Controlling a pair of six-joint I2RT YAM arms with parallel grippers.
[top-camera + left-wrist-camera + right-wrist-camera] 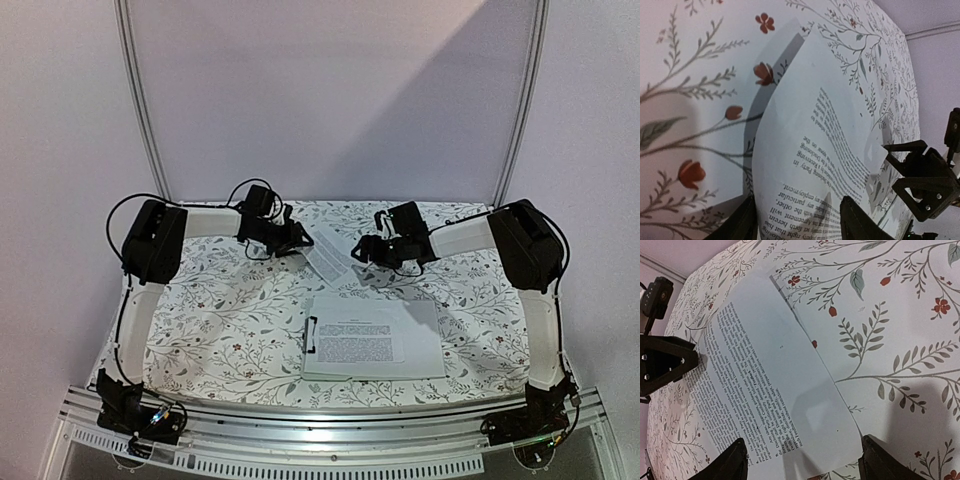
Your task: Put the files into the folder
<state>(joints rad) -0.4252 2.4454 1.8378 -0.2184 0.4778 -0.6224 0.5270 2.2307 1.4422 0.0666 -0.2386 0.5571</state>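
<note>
Table [220,320]: floral cloth, both arms reaching in over the far half.

Folder [372,371]: lay flat at the near centre, long axis 9 to 3 o'clock. A printed sheet [360,340] was already on it, text up. Clip [311,335] was at the 9 o'clock end.

Loose sheet [328,262]: at 12 o'clock from the folder and apart from it, between the two arms. In the top view its long axis ran roughly 10 to 4 o'clock. In the left wrist view it was bowed, one long edge raised off the cloth with a shadow beneath, text up.

Left end effector [298,240]: at the sheet's 10 o'clock end. Fingers stood apart with the sheet's end between them, not pinching it as far as I could see.

Right end effector [362,252]: at the sheet's 3 o'clock side, jaws wide, the sheet lying between the fingers and not gripped.

Judgement: each arm was at one end of the sheet, so neither was clearly nearer to it. The right sat closer to the folder. The sheet must travel toward 6 o'clock and swing its long axis to 9–3. I could not tell what held the raised edge up.
</note>
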